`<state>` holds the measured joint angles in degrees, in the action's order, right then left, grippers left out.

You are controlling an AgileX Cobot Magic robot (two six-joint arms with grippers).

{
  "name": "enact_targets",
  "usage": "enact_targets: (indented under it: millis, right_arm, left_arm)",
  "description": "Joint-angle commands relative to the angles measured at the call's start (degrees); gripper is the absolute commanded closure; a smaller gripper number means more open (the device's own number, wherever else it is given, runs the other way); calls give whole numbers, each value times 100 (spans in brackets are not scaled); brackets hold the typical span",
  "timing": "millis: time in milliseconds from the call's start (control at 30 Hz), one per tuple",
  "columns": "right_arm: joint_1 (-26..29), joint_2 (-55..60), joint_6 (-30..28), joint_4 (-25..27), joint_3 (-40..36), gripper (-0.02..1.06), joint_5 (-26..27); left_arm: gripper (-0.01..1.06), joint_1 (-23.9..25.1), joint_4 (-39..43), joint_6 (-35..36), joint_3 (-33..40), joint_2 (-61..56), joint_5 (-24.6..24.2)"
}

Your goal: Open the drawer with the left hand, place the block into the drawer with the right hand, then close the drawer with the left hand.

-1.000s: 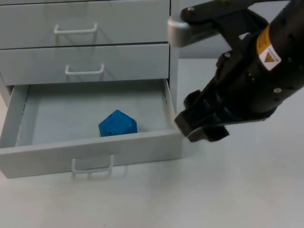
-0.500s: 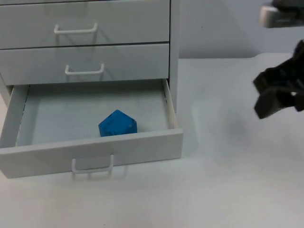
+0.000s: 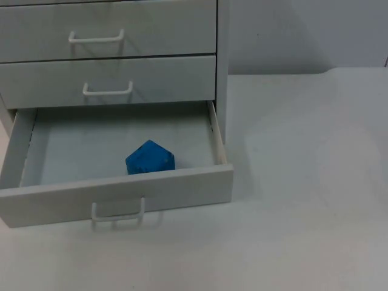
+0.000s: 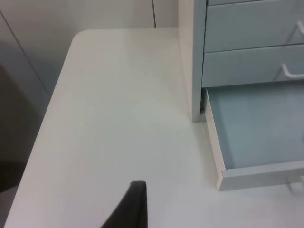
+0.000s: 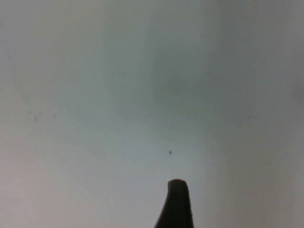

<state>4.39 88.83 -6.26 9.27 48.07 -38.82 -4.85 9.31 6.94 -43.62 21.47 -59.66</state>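
Observation:
The bottom drawer (image 3: 115, 189) of the grey cabinet (image 3: 151, 79) stands pulled out, its white handle (image 3: 118, 212) facing the table's front. A blue block (image 3: 150, 158) rests inside the drawer, close to the front wall and near the middle. In the left wrist view my left gripper (image 4: 130, 206) hovers over bare table to the left of the cabinet, with the open drawer (image 4: 256, 173) some way off to its side. My right gripper (image 5: 175, 204) hangs over a pale, bare surface, away from the drawer and holding nothing that I can see.
Two shut drawers (image 3: 109, 36) with white handles sit above the open one. White table top (image 3: 303, 182) stretches to the right of the cabinet up to the grey partition wall (image 3: 291, 30). The table's rounded left edge (image 4: 57, 85) lies beside the cabinet.
The right arm, which stood just right of the drawer, has pulled away to the right and left the top view. The blue block and drawer have not moved.

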Motion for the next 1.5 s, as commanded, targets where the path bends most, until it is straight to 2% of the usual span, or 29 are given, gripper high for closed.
enact_targets:
  millis: [0,333,433,500,633,900,1000,1033,1133,1167,1200,1300,1333,1467]
  right_arm:
    - [125,-279,-222,127,-14,41,-1]
    - [167,-2187,-253,-21,-25,41,-404]
    - [167,-3099,-253,-32,-90,41,-430]
    - [167,-3299,-253,-15,-141,41,-430]
    - [167,-4065,-240,-16,-553,41,-269]
    - [167,-4517,-240,-32,-1061,41,89]
    - [167,-4517,-240,-32,-1049,41,51]
    - [167,-4517,-240,-32,-1049,41,51]
    - [167,-4517,-240,-32,-1049,41,-16]
    - [167,-4517,-240,-32,-1049,41,-16]
    - [167,-4517,-240,-32,-1049,41,-16]
    - [167,-4517,-320,-32,-1049,41,-85]
    - [167,-4517,-388,-32,-1049,41,-141]
    - [167,-4517,-389,-127,-1037,41,-252]
  left_arm:
    - [0,20,-112,-87,2,-25,1]
    - [0,20,-271,-134,2,-25,1]
    - [0,20,-269,-134,2,-25,13]
    - [0,20,-283,-134,2,-25,13]
    - [0,20,-517,-92,2,-25,-64]
    - [5,20,-838,-221,2,-25,-106]
    - [25,20,-1016,-279,2,-25,-106]
    - [25,20,-1016,-279,2,-25,-106]
    - [54,20,-1022,-296,2,-25,-106]
    - [54,20,-1022,-296,2,-25,-106]
    - [70,20,-1022,-419,2,-25,-106]
    - [100,20,-1027,-621,2,30,-119]
    - [105,20,-1036,-694,2,80,-134]
    - [105,20,-1063,-902,2,429,-253]
